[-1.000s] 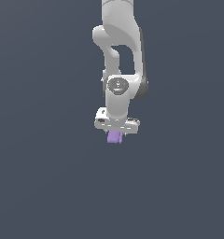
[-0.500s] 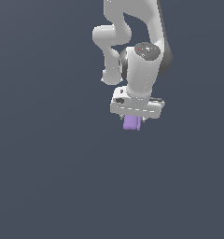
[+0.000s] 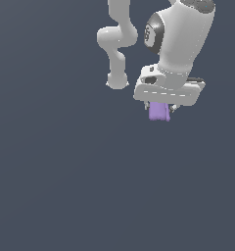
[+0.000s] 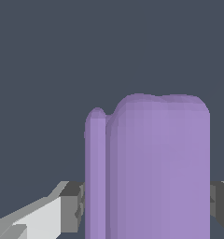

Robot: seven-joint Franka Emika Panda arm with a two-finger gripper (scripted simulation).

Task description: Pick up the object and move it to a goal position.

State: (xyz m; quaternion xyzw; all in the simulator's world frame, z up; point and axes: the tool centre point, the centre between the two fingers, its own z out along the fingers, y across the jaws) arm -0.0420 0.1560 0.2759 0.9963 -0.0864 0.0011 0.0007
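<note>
Flat dark slate-grey background, no visible surface edge. Light-purple block [image 3: 159, 111], matte, rounded corners, one stepped edge, hangs clear of the ground beneath the white gripper [image 3: 161, 109], clamped between grey finger pads [image 4: 72, 205] on both sides. Glossy white Panda arm [image 3: 180, 39]. No writing legible. Since half a second ago, arm and block have shifted toward the exterior view's right and seemingly nearer the camera.

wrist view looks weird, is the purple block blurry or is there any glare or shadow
Wrist view: the block sits in the lower centre-right of the frame, soft and pixelated at its edges, evenly lit, no glare. Exterior view: block under the tool is sharp, flat lighting, no cast shadow visible.
</note>
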